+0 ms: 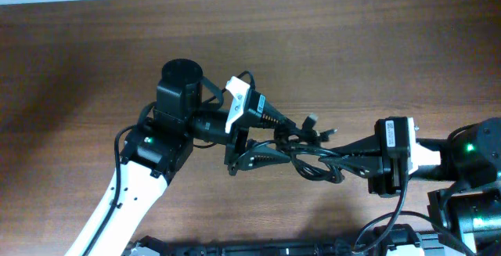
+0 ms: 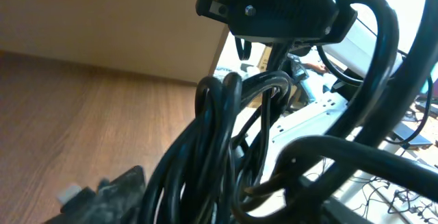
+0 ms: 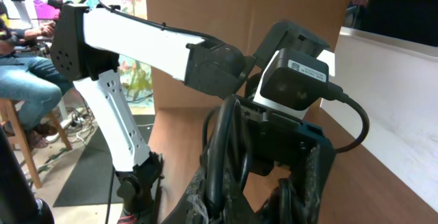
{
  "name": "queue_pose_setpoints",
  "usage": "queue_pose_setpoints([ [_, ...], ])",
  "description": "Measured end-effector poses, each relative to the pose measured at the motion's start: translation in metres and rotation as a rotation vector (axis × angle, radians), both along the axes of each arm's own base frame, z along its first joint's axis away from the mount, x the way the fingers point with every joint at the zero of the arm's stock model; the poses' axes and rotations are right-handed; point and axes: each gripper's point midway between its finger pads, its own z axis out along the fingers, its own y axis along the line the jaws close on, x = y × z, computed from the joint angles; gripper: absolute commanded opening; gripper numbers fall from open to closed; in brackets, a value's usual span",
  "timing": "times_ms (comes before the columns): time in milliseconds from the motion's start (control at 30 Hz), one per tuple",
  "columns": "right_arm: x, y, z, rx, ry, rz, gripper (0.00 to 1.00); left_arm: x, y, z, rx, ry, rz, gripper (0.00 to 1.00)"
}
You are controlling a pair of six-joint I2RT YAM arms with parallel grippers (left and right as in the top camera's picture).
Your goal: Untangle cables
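Note:
The cables [image 1: 301, 156] are a thick black tangled bundle stretched between my two grippers over the wooden table, with small plugs [image 1: 311, 120] sticking out at the top. My left gripper [image 1: 238, 153] is open around the bundle's left end. In the left wrist view the cables [image 2: 219, 148] fill the frame and one finger [image 2: 102, 196] shows at the lower left. My right gripper [image 1: 350, 160] holds the right end. In the right wrist view loops of cable [image 3: 224, 148] lie between its fingers [image 3: 263, 190].
The wooden table [image 1: 329, 45] runs under both arms. The left arm's white links [image 3: 137, 35] and the left wrist camera [image 3: 294, 80] stand close in front of the right gripper. Robot base hardware [image 1: 274, 248] lines the table's near edge.

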Motion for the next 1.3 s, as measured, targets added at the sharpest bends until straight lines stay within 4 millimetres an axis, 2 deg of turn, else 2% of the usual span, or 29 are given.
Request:
queue_pose_setpoints([
  [167,0.001,0.000,0.001,0.001,-0.002,-0.003,0.04,0.000,0.000,0.000,0.000,0.000,0.000,0.75],
  [333,0.001,0.000,0.012,0.010,-0.081,-0.009,0.04,0.007,-0.001,-0.007,0.032,0.018,0.049,0.75],
  [467,0.001,0.000,0.013,0.015,-0.052,-0.014,0.04,0.011,-0.002,-0.009,0.042,0.015,0.073,0.74],
  [533,0.002,0.000,0.013,0.016,-0.047,-0.017,0.04,0.016,-0.002,-0.012,0.061,0.017,0.107,0.72],
  [667,0.002,0.000,0.013,0.016,-0.043,-0.018,0.04,0.031,-0.003,-0.018,0.093,0.000,0.190,0.79],
  [767,0.003,0.000,0.013,0.019,-0.020,-0.020,0.04,0.031,-0.005,-0.007,0.044,-0.064,0.174,0.82],
  [800,0.002,0.000,0.013,0.019,-0.017,-0.020,0.04,0.030,-0.005,-0.003,0.028,-0.081,0.161,0.88],
  [933,0.001,0.000,0.013,0.020,0.006,-0.011,0.04,0.022,-0.009,0.004,-0.003,-0.115,0.117,0.88],
  [1100,0.005,-0.001,0.014,0.024,0.005,-0.031,0.04,0.028,-0.006,-0.022,0.113,-0.013,0.192,0.88],
  [1200,0.008,-0.001,0.014,0.027,0.004,-0.052,0.04,0.031,-0.003,-0.035,0.164,-0.018,0.221,0.88],
  [1300,0.009,-0.001,0.014,0.029,0.004,-0.058,0.04,0.044,-0.001,-0.043,0.205,-0.049,0.294,0.89],
])
